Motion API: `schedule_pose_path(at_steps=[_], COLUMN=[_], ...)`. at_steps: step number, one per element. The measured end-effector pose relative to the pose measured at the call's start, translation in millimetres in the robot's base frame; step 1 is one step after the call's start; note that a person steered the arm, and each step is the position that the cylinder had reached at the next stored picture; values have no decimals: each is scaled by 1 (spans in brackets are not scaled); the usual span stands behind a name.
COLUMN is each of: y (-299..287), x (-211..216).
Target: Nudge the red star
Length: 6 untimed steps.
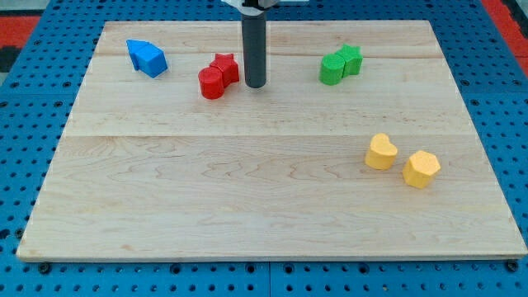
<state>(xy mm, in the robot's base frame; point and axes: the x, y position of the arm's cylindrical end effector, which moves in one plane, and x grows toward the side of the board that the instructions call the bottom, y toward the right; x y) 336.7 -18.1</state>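
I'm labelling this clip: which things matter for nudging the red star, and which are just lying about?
In the job:
red star
my tip, just to the view's right of the star

Lying about:
red cylinder, touching the star
blue block
two green blocks
yellow heart
yellow hexagon

Tip (256, 85) just right of star (224, 66)

2 red blocks: red star (224, 65), red cylinder (211, 83). 2 green blocks: green star (351, 58), green cylinder (332, 70). 2 yellow blocks: yellow heart (380, 153), yellow hexagon (421, 168). 1 blue block (148, 58), possibly 2 pressed together. 1 wooden board (247, 198). 1 rod.
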Motion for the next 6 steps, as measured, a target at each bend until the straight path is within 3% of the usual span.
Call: schedule_pose_path(at_steps=[4,5,6], y=[-32,-26,-9], x=[-12,-4,37])
